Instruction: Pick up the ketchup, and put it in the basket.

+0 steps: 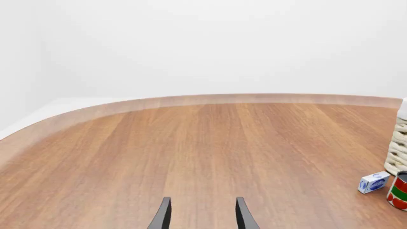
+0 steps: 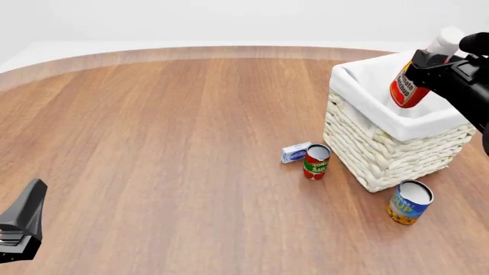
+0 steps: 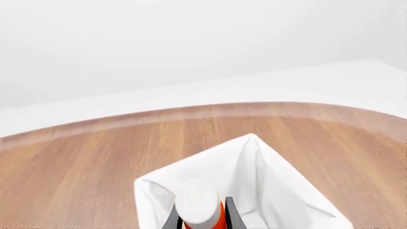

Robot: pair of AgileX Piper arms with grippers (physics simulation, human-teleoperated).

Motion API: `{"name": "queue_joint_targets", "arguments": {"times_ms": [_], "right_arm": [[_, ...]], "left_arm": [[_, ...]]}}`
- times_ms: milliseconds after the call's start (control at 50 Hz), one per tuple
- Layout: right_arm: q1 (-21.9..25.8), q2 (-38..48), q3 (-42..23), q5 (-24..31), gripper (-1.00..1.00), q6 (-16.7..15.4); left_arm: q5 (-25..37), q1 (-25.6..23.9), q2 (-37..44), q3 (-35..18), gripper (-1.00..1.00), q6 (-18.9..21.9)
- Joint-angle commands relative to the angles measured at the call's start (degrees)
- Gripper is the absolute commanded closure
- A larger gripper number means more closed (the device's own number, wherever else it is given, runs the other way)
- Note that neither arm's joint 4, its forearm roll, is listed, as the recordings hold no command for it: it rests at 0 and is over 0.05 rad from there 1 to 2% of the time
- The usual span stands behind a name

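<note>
The red plastic ketchup squeeze bottle with a white cap and a yellow-edged label hangs tilted above the open basket, cap up and leaning toward the right and far side, its base over the cloth-lined hollow. The large square cream-white woven wicker basket with a white cloth liner folded over its rim stands upright on the wooden desk's right side.

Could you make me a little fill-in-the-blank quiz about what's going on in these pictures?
1. The right tool holds the ketchup above the ____.
2. The ketchup's cap is ____ in colour.
3. The small red-and-green can stands between the basket and a little blue-and-white ____.
4. The left tool holds ____.

Missing words: basket; white; box; nothing
</note>
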Motion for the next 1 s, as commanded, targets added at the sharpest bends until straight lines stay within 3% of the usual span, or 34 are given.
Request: {"name": "queue_joint_targets", "arguments": {"times_ms": [20,460,480,1000], "right_arm": [[-0.28,0.87,-0.81,0.32,1.00,0.46],[-0.09,1.62,-0.02,-0.48,1.00,0.43],[-0.09,1.84,-0.11,-0.49,-1.00,0.35],[0.52,2.05,0.24,-1.13,-1.00,0.36]], "left_arm": [[0.00,0.00,0.00,0.00,-1.00,0.00],[0.00,0.00,0.00,0.00,-1.00,0.00],[0.00,0.00,0.00,0.00,-1.00,0.00],[0.00,0.00,0.00,0.00,-1.00,0.00]]}}
